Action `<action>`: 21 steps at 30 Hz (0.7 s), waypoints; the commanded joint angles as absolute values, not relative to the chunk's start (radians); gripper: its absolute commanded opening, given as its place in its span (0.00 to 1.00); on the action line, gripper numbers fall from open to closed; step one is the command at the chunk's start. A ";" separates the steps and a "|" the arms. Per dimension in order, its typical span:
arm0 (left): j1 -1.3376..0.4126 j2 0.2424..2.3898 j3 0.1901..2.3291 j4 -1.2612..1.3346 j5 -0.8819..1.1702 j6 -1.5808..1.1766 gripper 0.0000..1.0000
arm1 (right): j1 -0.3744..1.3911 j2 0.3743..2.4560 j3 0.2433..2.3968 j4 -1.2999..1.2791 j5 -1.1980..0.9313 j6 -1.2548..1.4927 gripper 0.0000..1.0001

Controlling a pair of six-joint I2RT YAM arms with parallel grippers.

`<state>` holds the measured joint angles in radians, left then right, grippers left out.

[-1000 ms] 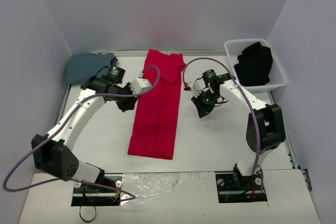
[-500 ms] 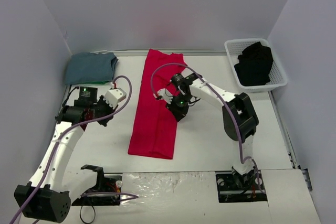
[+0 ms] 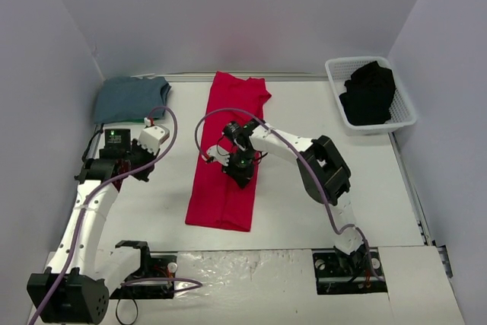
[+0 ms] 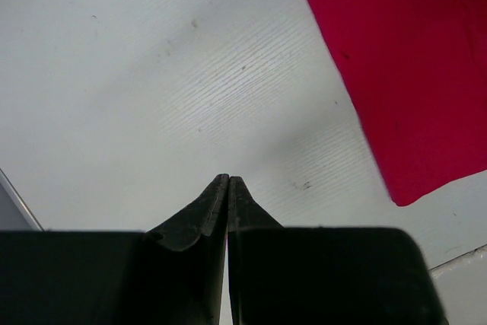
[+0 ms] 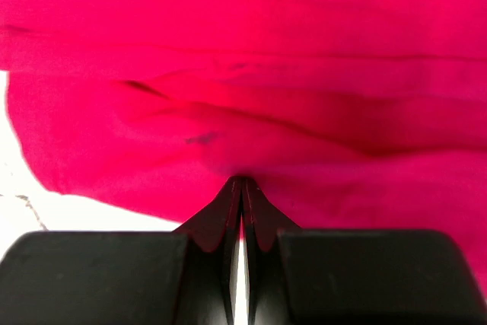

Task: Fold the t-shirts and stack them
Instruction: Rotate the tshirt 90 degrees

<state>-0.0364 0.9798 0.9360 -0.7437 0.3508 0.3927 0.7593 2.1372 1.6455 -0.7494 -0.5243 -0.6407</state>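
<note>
The red shirt lies as a long folded strip. The right gripper touches it, fingers pressed together. The left gripper, likewise closed, is over bare table.

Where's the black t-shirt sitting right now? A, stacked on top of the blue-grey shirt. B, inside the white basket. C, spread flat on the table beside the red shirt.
B: the black t-shirt lies bunched up inside the white basket at the far right corner, well apart from the red t-shirt and the blue-grey t-shirt.
</note>
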 commanded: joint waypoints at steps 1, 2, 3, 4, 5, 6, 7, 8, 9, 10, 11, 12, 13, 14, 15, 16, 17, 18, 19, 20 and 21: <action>-0.025 0.979 0.946 -0.719 0.365 0.377 0.02 | 0.761 2.170 1.615 -0.762 -0.499 -0.658 0.00; -0.025 0.980 0.946 -0.719 0.365 0.379 0.02 | 0.761 2.175 1.608 -0.758 -0.491 -0.663 0.00; -0.023 0.982 0.948 -0.719 0.367 0.377 0.02 | 0.759 2.181 1.602 -0.752 -0.485 -0.661 0.00; -0.025 0.982 0.948 -0.719 0.368 0.376 0.02 | 0.759 2.192 1.597 -0.744 -0.482 -0.663 0.00; -0.023 0.985 0.950 -0.718 0.370 0.376 0.02 | 0.759 2.195 1.588 -0.739 -0.466 -0.664 0.00; -0.021 0.983 0.950 -0.718 0.374 0.376 0.02 | 0.756 2.207 1.586 -0.738 -0.457 -0.663 0.00; -0.023 0.985 0.950 -0.719 0.374 0.376 0.02 | 0.753 2.215 1.585 -0.735 -0.451 -0.663 0.00; -0.023 0.985 0.950 -0.718 0.374 0.376 0.02 | 0.750 2.220 1.585 -0.733 -0.446 -0.664 0.00; -0.023 0.985 0.950 -0.718 0.379 0.376 0.02 | 0.743 2.229 1.585 -0.733 -0.442 -0.664 0.00; -0.021 0.986 0.950 -0.718 0.382 0.376 0.02 | 0.736 2.236 1.585 -0.732 -0.439 -0.666 0.00; -0.021 0.985 0.950 -0.718 0.382 0.380 0.02 | 0.732 2.240 1.583 -0.732 -0.434 -0.670 0.00; -0.021 0.985 0.948 -0.716 0.391 0.382 0.02 | 0.726 2.247 1.583 -0.729 -0.431 -0.673 0.00; -0.023 0.986 0.948 -0.716 0.393 0.382 0.02 | 0.706 2.252 1.585 -0.721 -0.430 -0.669 0.00; -0.023 0.989 0.948 -0.712 0.394 0.380 0.02 | 0.693 2.256 1.589 -0.722 -0.433 -0.669 0.00; -0.023 0.991 0.950 -0.712 0.396 0.379 0.02 | 0.683 2.267 1.592 -0.719 -0.433 -0.672 0.00; -0.021 0.994 0.950 -0.712 0.397 0.380 0.02 | 0.660 2.272 1.597 -0.716 -0.428 -0.669 0.00; -0.021 0.999 0.951 -0.713 0.394 0.379 0.02 | 0.647 2.279 1.603 -0.716 -0.426 -0.666 0.00; -0.021 1.003 0.953 -0.712 0.396 0.377 0.02 | 0.635 2.287 1.614 -0.716 -0.425 -0.666 0.00; -0.021 1.005 0.953 -0.712 0.396 0.379 0.02 | 0.615 2.293 1.618 -0.715 -0.423 -0.666 0.00; -0.023 1.005 0.953 -0.712 0.396 0.379 0.02 | 0.606 2.299 1.626 -0.713 -0.420 -0.666 0.00; -0.021 1.006 0.953 -0.712 0.396 0.377 0.02 | 0.597 2.301 1.629 -0.712 -0.416 -0.666 0.00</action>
<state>-0.0303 1.0058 0.9360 -0.7273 0.3767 0.3878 0.6563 2.2055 1.6489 -0.7498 -0.6064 -0.6228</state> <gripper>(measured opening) 0.026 0.001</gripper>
